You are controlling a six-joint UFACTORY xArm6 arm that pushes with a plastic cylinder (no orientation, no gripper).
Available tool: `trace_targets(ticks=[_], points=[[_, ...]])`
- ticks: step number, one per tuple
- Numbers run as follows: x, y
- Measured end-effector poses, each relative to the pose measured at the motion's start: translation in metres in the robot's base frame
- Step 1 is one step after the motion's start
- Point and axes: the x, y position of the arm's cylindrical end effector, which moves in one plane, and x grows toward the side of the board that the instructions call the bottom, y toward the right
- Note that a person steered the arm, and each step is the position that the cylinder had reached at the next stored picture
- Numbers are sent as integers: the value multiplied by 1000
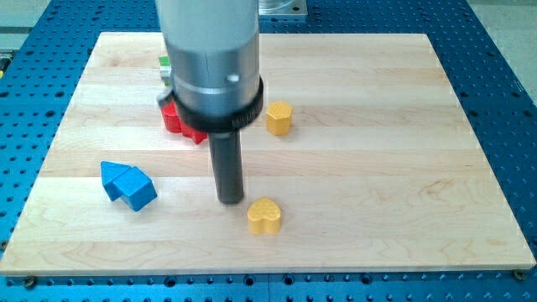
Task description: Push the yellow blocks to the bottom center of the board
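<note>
My tip (pixel 230 200): the lower end of a straight dark rod, resting on the counter (pixel 377 168) a little left of centre, toward the near edge.
Gripper: the arm carries none, only the rod, so nothing stands apart, together or clamped.
Near yellow block (pixel 265 216): heart-shaped, just right of my tip and slightly nearer the near edge; a narrow strip of wood shows between them, so they look apart, though only barely.
Its pointing: the notch between the two lobes faces straight toward the near edge and the pointed end straight away from it; it is about as wide as long, so I cannot make out a long axis.
Far yellow block (pixel 278 118): a stubby, rounded piece, right of the rod's collar and farther back, well apart from the near yellow one; its exact outline and heading are hard to tell.
Red blocks (pixel 178 120): two, a round one and a pointed one, left of the rod, behind my tip, only partly covered by the arm's grey housing (pixel 210 50).
Green block (pixel 164 61): only a sliver shows at the housing's left edge, far side; shape hidden.
Blue blocks (pixel 127 184): near the left edge, well left of my tip; angular pieces touching or overlapping, and I cannot tell whether one or two.
In the way: the wood between the near yellow block and the near edge is bare.
Cut off: the housing runs out of the top of the view.
</note>
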Motion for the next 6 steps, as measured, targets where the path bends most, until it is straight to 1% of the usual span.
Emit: trace_targets(ticks=[1,3,5,6], points=[[9,36],[-60,34],[-156,29],[-188,44]])
